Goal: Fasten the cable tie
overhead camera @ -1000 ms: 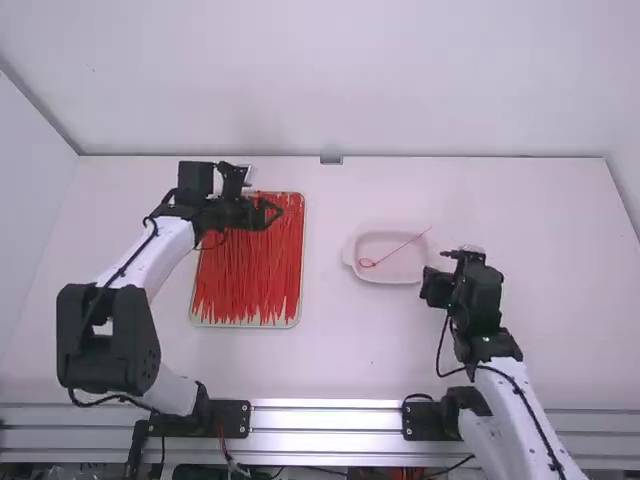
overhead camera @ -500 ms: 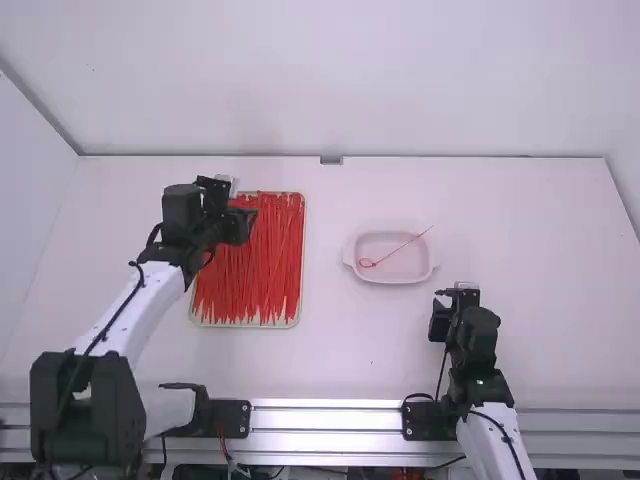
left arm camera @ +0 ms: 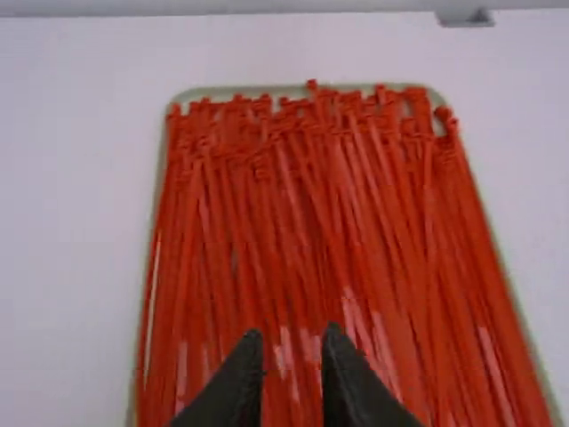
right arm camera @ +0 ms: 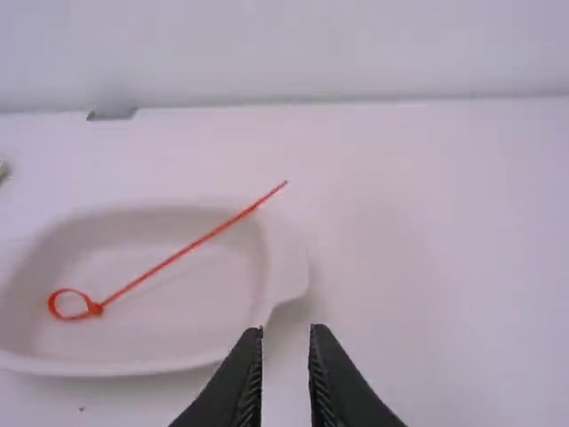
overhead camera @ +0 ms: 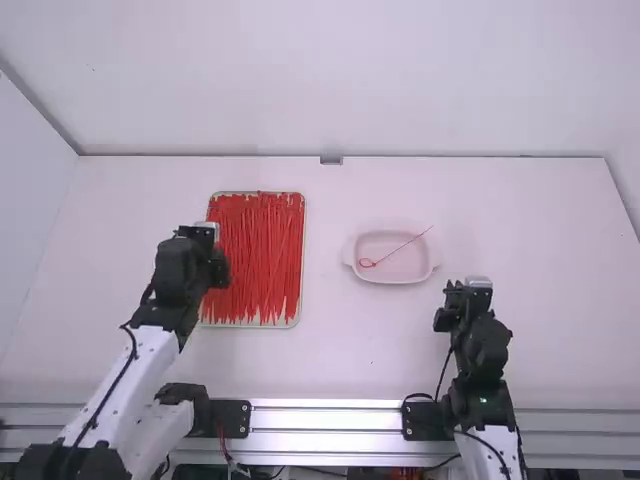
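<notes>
A looped red cable tie [overhead camera: 397, 248] lies fastened in the white oval dish [overhead camera: 432, 266]; the task looks done, with the left claw [left arm camera: 291, 334] and right claw [right arm camera: 285, 331] nearly closed, empty

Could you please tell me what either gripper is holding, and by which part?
Nothing is held. The left gripper is empty by the tray of red cable ties; the right gripper is empty near the dish holding the looped tie.

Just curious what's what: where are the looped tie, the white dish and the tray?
looped tie [right arm camera: 189, 245]: right wrist view, middle of its straight tail.
white dish [right arm camera: 289, 267]: right wrist view, its rim handle.
tray [left arm camera: 175, 96]: left wrist view, corner of its rim.
</notes>
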### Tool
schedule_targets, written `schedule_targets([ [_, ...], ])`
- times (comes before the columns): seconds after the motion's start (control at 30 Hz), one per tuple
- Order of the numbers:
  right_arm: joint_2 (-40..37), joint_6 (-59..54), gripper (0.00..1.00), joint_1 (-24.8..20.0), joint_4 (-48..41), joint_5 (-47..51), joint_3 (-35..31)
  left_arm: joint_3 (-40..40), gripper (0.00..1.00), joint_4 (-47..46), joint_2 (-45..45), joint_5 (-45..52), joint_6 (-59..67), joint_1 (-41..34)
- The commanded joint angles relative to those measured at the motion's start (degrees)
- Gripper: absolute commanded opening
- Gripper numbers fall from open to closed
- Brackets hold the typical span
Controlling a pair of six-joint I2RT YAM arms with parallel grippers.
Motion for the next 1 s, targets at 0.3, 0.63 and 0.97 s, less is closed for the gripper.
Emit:
schedule_targets([
  [0.3,-8.58,0.23,0.00,0.05,-0.43,0.01,-0.56,-14.03,0.00,0.10,-14.55,-2.26,0.01,-0.16],
  [0.63,-11.81,0.23,0.00,0.05,-0.43,0.01,-0.56,-25.38,0.00,0.10,-25.90,-2.26,0.01,-0.16],
  [0.97,-11.81,0.23,0.00,0.05,-0.43,0.01,-0.56,-26.17,0.00,0.10,-35.15,-2.26,0.01,-0.16],
])
